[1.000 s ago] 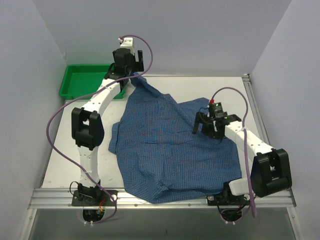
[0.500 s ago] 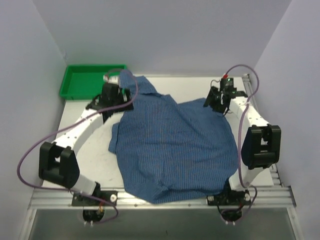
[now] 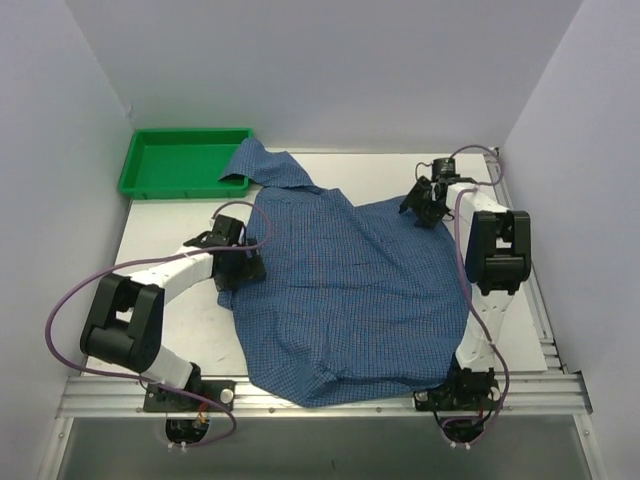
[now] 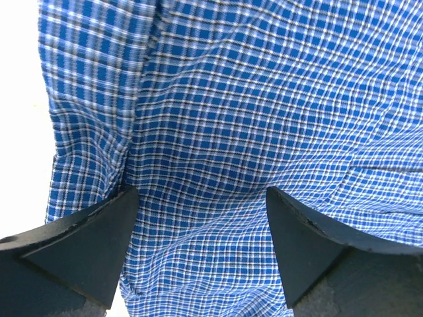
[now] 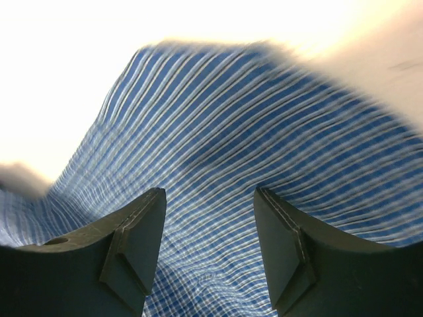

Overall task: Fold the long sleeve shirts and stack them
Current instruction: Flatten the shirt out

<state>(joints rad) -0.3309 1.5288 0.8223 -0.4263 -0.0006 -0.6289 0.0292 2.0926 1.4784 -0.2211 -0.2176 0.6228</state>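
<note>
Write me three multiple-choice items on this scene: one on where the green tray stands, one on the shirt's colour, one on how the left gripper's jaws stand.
1. Where on the table does the green tray stand?
A. far left corner
B. near right corner
C. between the arm bases

2. What colour is the shirt?
A. plain red
B. blue with a fine check
C. white with green stripes

3. The left gripper is:
A. shut on a sleeve
B. shut on the tray's rim
C. open over the shirt

Answers:
1 A: the top view shows the tray at the far left, against the walls.
2 B: both wrist views show blue checked cloth.
3 C: the left wrist view shows its fingers wide apart, with cloth lying flat beyond them.
</note>
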